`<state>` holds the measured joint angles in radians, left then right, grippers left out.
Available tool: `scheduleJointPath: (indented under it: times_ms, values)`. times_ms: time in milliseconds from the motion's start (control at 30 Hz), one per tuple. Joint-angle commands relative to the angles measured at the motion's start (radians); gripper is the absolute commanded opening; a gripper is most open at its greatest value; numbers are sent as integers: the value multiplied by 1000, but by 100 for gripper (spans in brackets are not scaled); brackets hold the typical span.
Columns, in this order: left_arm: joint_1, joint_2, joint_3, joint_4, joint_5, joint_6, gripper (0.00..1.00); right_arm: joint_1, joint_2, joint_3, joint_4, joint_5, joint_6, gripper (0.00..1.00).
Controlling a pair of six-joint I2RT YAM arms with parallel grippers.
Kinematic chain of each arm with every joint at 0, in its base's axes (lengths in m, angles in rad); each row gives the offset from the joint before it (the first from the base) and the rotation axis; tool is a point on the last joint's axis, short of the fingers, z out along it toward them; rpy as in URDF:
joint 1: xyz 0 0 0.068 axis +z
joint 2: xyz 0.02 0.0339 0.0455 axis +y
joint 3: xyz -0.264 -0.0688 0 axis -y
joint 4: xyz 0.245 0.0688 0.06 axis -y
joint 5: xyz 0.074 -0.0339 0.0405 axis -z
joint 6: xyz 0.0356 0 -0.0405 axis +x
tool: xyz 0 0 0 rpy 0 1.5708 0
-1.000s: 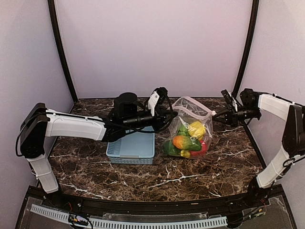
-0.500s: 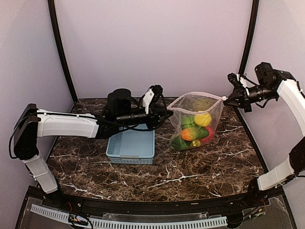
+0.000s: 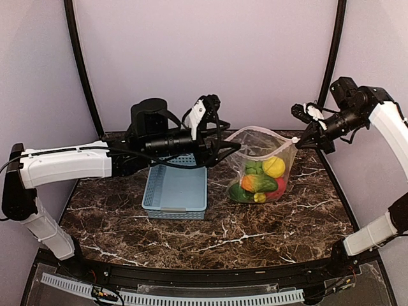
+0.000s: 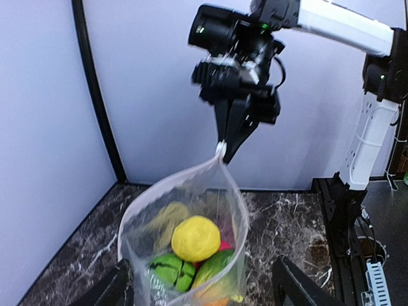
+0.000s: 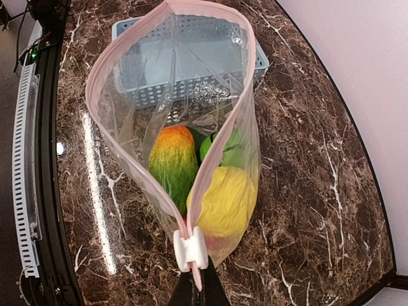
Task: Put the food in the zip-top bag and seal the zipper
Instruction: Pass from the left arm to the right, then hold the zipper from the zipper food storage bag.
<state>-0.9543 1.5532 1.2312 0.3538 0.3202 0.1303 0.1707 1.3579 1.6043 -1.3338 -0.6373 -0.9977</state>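
The zip-top bag (image 3: 266, 159) hangs upright over the table, mouth gaping, with the food (image 3: 260, 180) in its bottom. A yellow lemon (image 4: 196, 238), a striped green melon (image 4: 171, 271) and an orange-green piece (image 5: 172, 162) show through the plastic. My right gripper (image 5: 197, 290) is shut on the end of the pinkish zipper (image 5: 220, 146), just behind the white slider (image 5: 190, 248), and holds that corner up. My left gripper (image 3: 232, 148) is open at the bag's left edge. Its fingers (image 4: 118, 287) stand wide on either side of the near rim.
A light blue slatted basket (image 3: 176, 191) sits on the marble table (image 3: 191, 236) left of the bag, under my left arm. Black frame posts (image 3: 83, 70) stand at the back corners against the pale walls.
My left gripper has opened and let go of the bag's left edge, and the left arm has risen. The bag's rim stays up on that side while the right gripper still holds its corner.
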Motion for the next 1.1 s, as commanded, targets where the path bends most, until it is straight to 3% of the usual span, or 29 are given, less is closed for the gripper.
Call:
scheduleJointPath:
  times_ms: [0,167,500,867,1067]
  values:
    - [-70,32,222,-156,30,118,74,39,-28,46,-58,55,74,0]
    - [-78,193,428,-251,106,158,74,68,-27,145,-99,48,106,0]
    - [-82,456,762,-239,190,94,70,72,-40,187,-163,4,71,0]
    - [-99,560,851,-191,187,23,65,97,-72,145,-164,30,68,0]
    - [-100,597,902,-193,161,-3,50,102,-71,139,-154,8,89,0]
